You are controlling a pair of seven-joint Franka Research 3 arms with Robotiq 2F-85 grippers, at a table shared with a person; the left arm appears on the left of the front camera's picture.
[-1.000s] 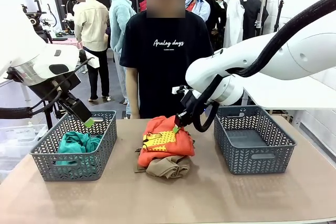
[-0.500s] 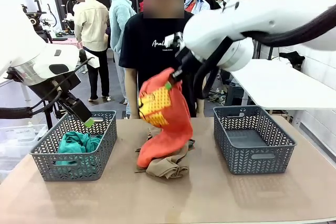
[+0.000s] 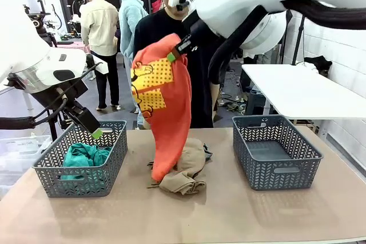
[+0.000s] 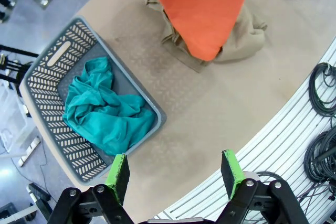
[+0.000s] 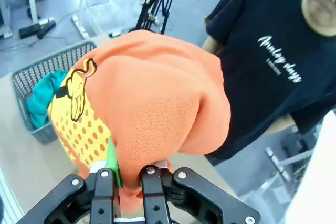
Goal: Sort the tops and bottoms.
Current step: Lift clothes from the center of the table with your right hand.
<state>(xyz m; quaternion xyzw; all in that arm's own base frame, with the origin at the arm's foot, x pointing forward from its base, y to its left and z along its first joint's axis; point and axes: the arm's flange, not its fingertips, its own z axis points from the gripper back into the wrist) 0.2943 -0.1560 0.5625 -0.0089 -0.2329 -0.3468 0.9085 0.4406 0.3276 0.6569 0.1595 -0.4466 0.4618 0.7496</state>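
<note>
Front view: the orange top with a yellow graphic (image 3: 166,107) is held high at 12 o'clock, pinched in the clenched right fingers (image 3: 173,55), so its hem hangs almost free of the khaki garment (image 3: 183,182) on the counter (image 3: 229,215). The left fingers (image 3: 91,125) are spread, empty, over the 9 o'clock basket (image 3: 51,180) holding the teal garment (image 3: 86,155).

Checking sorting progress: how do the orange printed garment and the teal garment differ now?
The orange cloth garment with a yellow printed graphic hangs in the air, pinched in the right gripper; the teal cloth garment lies crumpled, unheld. The orange one is outside any basket; the teal one sits inside the dark grey lattice basket on the robot's left. Orange is printed, teal plain. Both are soft cloth.
</note>
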